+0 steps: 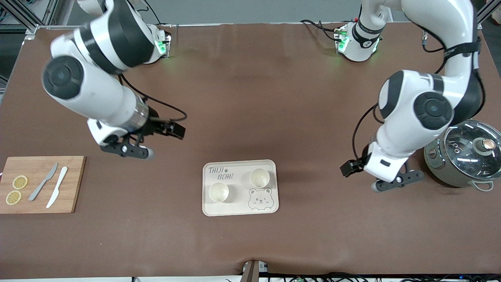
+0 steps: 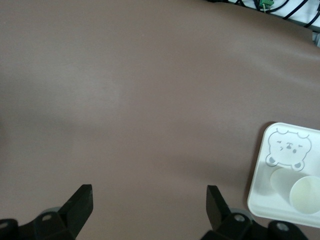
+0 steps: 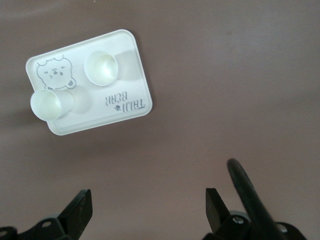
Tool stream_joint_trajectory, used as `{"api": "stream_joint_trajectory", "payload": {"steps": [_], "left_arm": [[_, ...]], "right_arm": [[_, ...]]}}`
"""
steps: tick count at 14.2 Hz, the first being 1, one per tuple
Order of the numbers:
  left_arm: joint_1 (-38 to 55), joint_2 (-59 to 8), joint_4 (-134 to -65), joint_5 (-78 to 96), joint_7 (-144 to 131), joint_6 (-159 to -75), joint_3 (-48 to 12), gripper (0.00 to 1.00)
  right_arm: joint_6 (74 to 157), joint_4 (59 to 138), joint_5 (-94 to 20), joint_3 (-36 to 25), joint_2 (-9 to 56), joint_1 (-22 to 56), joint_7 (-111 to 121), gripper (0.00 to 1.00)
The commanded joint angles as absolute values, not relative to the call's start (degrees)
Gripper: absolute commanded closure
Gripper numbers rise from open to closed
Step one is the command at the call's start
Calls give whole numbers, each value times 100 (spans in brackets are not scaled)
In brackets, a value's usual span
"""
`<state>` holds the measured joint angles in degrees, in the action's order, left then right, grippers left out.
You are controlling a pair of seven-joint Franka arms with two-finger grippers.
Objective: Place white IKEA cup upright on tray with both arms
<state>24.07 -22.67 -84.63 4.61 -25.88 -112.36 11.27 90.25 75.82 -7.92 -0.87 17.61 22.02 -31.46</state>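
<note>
- Two white cups stand upright, mouths up, on the cream tray (image 1: 239, 209): one cup (image 1: 218, 192) toward the right arm's end and nearer the front camera, the other cup (image 1: 259, 177) toward the left arm's end and farther from it.
- The tray sits mid-table with its long axis running between the two arms' ends; it reads "TAIJI BEAR" beside a bear face. I can make out no brand mark on the cups.
- The left gripper (image 2: 149, 206) hangs over bare brown table between the tray and the lidded electric pot (image 1: 465, 157), jaws spread wide with nothing between them.
- The right gripper (image 3: 148, 209) hangs over bare table between the tray and the wooden cutting board (image 1: 75, 187), also wide open and empty.
- Both grippers hang well apart from the tray, neither clearly nearer it.
- To my eye the placing looks finished, and no further grasp seems called for.
</note>
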Motion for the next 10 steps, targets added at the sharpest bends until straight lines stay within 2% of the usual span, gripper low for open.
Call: {"api": "stream_joint_trajectory", "payload": {"steps": [1, 5, 10], "left_arm": [[2189, -1706, -9000, 265, -2067, -11093, 1090, 0], [1768, -1486, -8965, 220, -1355, -10785, 1081, 0], [1538, -1336, -8571, 211, -476, -10496, 1107, 0]], "right_arm": [[9044, 8725, -633, -35, 688, 1943, -2735, 0], [8798, 9202, -501, -35, 45, 1347, -1962, 0], [8701, 9193, -440, -35, -18, 424, -890, 0]]}}
